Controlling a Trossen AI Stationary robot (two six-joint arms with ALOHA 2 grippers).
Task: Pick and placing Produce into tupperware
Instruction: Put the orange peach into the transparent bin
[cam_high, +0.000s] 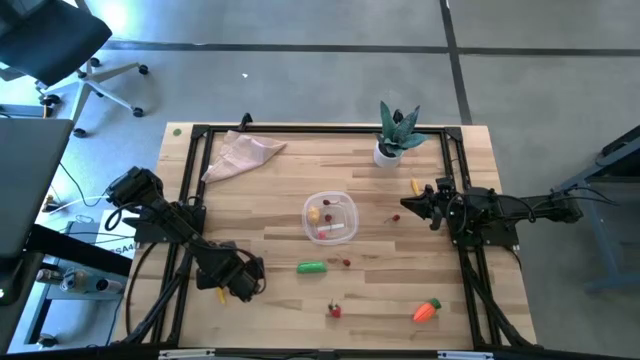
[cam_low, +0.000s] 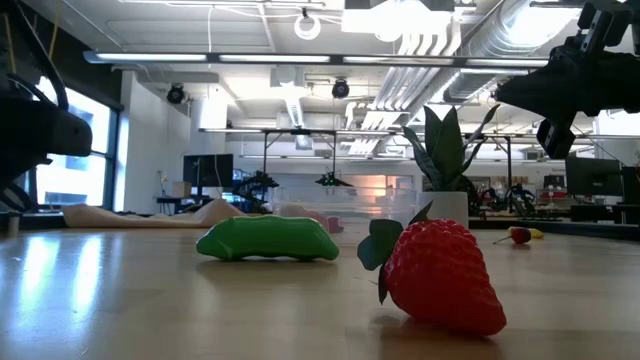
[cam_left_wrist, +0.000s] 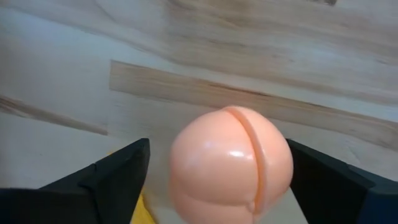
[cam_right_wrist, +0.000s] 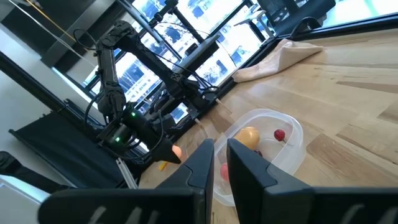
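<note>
A peach-coloured ball of produce (cam_left_wrist: 230, 165) rests on the wood near the table's front left. My left gripper (cam_high: 240, 285) points down over it, open, one finger (cam_left_wrist: 124, 177) on each side of it. A gap shows on one side; the other finger stands close against the ball's outline. The clear round tupperware (cam_high: 306, 215) sits mid-table with a yellow-orange piece (cam_right_wrist: 249, 135) and a small red piece (cam_right_wrist: 280, 134) inside. A green pepper (cam_high: 312, 267), a strawberry (cam_high: 335, 310) and a carrot (cam_high: 428, 311) lie on the near half. My right gripper (cam_high: 405, 205) waits shut at the right.
A spiky plant in a white pot (cam_high: 395, 140) stands at the far edge. A beige cloth (cam_high: 240, 155) lies at the far left. A small yellow piece (cam_high: 415, 186) lies near my right gripper, and a yellow bit (cam_left_wrist: 146, 208) beside my left fingers. A black frame (cam_high: 195, 160) borders the table.
</note>
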